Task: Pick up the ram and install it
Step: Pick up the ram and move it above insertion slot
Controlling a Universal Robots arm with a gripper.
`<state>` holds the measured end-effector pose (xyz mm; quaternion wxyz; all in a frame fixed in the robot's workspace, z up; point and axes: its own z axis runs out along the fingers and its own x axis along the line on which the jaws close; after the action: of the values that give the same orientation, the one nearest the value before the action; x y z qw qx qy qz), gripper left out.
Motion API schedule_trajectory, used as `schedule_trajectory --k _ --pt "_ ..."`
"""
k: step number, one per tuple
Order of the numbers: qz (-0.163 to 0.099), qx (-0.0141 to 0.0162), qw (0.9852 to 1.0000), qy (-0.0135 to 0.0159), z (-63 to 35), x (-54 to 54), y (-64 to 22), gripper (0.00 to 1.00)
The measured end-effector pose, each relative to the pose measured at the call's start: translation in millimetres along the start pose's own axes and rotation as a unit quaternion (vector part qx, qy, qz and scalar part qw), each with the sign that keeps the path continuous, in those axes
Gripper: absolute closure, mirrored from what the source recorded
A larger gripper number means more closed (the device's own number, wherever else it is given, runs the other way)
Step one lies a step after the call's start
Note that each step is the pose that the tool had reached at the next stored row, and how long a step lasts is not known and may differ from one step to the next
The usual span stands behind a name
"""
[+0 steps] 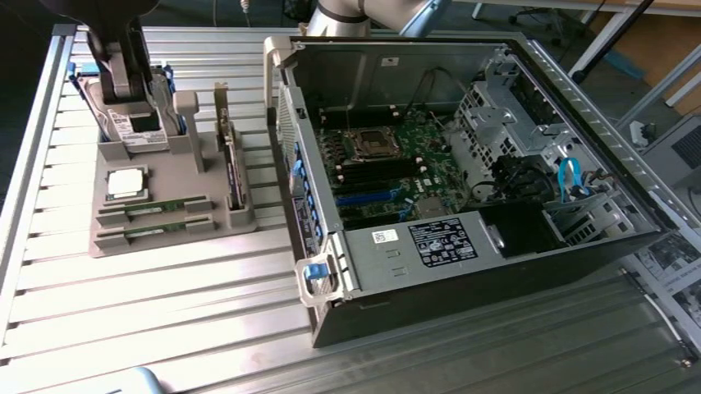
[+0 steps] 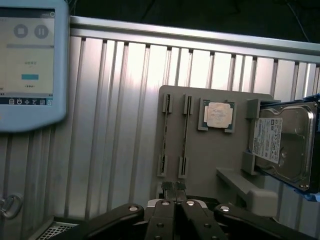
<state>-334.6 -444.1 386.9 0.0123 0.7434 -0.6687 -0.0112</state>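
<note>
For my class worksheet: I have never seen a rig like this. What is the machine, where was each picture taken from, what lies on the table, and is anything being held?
The machine is a robot arm that ends in a gripper, a two-fingered clamp. One picture comes from a camera standing off the arm and looking down at the whole scene. The other comes from a camera on the arm's wrist, so it looks past the gripper itself.

On the ribbed metal table stands an open computer case. Beside it is a grey holder carrying spare parts: two ram sticks in slots, a square processor chip and an upright hard drive. The wrist view also shows a touchscreen.

The gripper is shut and holds nothing.
</note>
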Motion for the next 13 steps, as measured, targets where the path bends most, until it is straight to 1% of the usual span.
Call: schedule_trajectory --k 6,8,13 --pt "0.0 0.0001 1.0 -0.0001 0.1 0.0 0.0 0.89" --pt "0.0 0.0001 1.0 -0.0001 0.1 0.0 0.0 0.76" --pt "0.0 0.0002 1.0 -0.0001 0.2 0.3 0.0 0.76"
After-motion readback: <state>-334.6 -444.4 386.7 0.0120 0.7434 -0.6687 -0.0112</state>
